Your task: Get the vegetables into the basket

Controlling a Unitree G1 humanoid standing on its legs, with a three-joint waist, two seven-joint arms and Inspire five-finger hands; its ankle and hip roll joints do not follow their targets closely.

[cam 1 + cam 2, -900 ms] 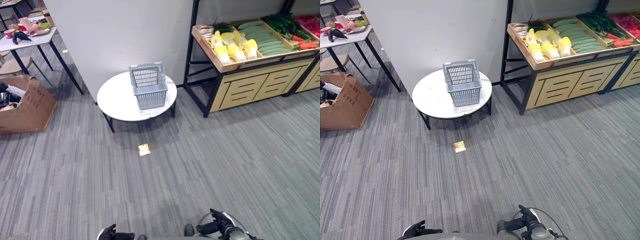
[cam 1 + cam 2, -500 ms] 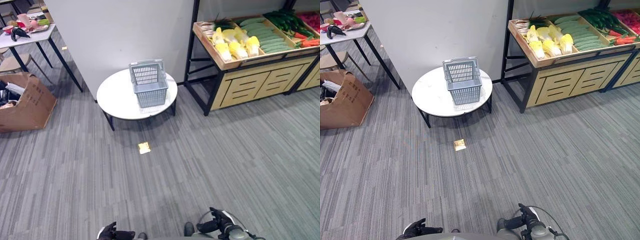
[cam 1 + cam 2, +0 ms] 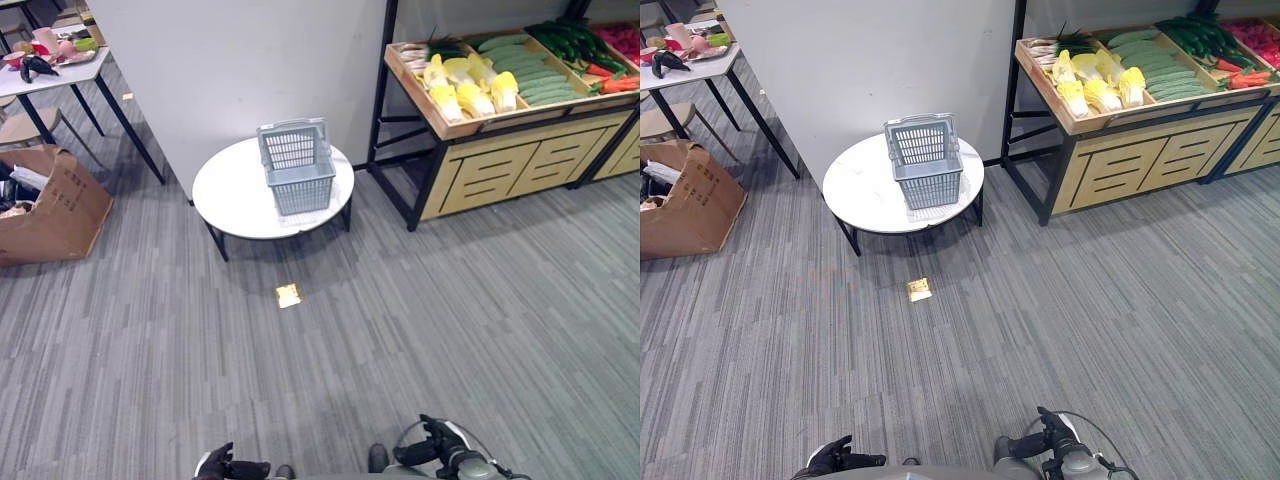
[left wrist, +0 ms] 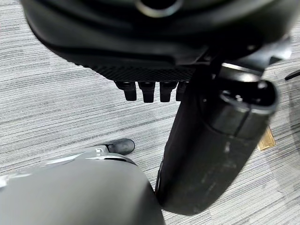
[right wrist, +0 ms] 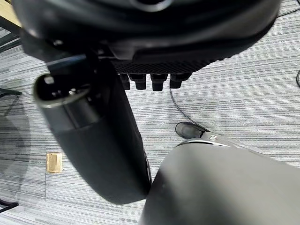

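A: What did the grey carpeted floor [image 3: 420,330] carry?

B: A round white bench [image 3: 240,200] held the empty basket [image 3: 297,170]. The vegetables [image 3: 500,75] lay on the shelf [image 3: 500,150] to its right.

A: And the hands?

B: The left hand [image 3: 228,467] and right hand [image 3: 432,452] hung low, well apart from both, fingers spread, grasping nothing. The right hand was judged nearer the vegetables.
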